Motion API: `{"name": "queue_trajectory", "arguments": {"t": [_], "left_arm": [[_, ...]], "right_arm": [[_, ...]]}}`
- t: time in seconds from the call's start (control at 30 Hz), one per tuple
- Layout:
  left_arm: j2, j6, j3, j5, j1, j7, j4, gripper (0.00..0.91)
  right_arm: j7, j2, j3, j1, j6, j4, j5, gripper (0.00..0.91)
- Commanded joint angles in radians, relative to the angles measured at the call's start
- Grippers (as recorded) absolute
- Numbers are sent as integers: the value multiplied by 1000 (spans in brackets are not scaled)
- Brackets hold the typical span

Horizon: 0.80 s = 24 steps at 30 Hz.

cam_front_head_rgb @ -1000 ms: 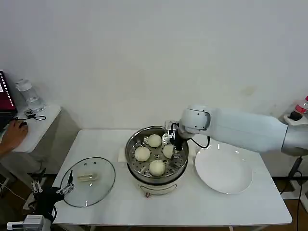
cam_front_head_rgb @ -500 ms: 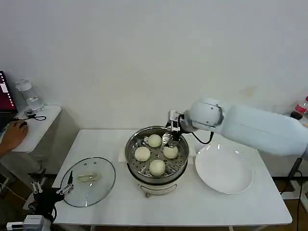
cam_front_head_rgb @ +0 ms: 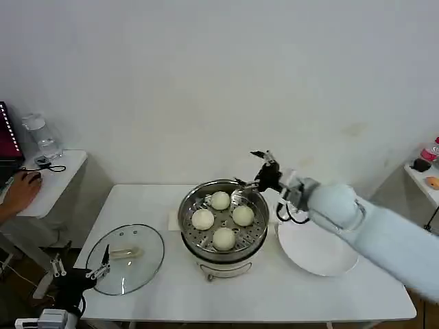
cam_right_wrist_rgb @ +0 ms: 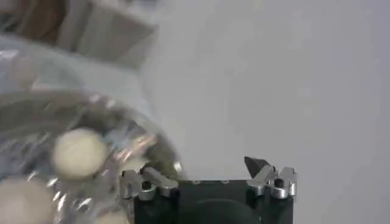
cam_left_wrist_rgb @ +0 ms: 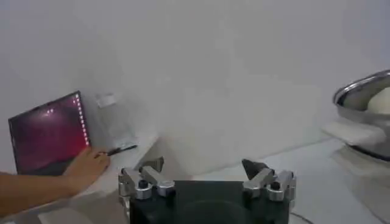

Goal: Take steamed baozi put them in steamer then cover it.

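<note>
Baozi [cam_front_head_rgb: 223,238]: four in steamer [cam_front_head_rgb: 188,226] | right gripper [cam_front_head_rgb: 255,168]: empty, above rim

steamer [cam_front_head_rgb: 223,223] top open, right hand [cam_front_head_rgb: 255,169] beside rim

Steamer [cam_front_head_rgb: 223,223]: I see it mid-table [cam_front_head_rgb: 274,295], four baozi [cam_front_head_rgb: 223,238] inside on the tray.
Lid [cam_front_head_rgb: 125,258]: left of steamer, flat on table.
Plate [cam_front_head_rgb: 318,247]: right of steamer.
Right gripper [cam_front_head_rgb: 255,168]: above the steamer's back-right rim.
Left gripper [cam_front_head_rgb: 77,270]: at the table's front-left edge, beside the lid.
</note>
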Motion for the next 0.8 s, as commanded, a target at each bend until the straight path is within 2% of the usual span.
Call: {"name": "queue_trajectory", "arguments": {"t": [0.03,0.07,0.13,0.2,0.27,0.37,0.53,0.8], "left_arm": [[26,-3,35,163,-12,-11,34,907],[28,-2,44,229,-20,-16,56,907],[35,-9,58,327,-32,-27,96,907],[46,-24,64,453,-39,-39,138,907],[56,-53,58,548,-38,-51,180,907],[64,-94,37,712,-20,-70,221,907],[53,-123,48,915,16,-105,262,907],[124,-134,130,1051,-80,-161,399,907]], "right_arm": [[22,249,1156,-1119,366,126,-146,907],[-12,317,1251,-1183,393,130,-147,907],[-57,442,1343,-1260,402,151,-104,907],[-88,532,1428,-1315,411,180,-88,907],[-112,582,1465,-1372,432,216,-81,907],[-123,608,1485,-1430,456,258,-62,907],[-105,636,1509,-1463,462,284,-56,907],[-104,667,1501,-1464,463,295,-91,907]]}}
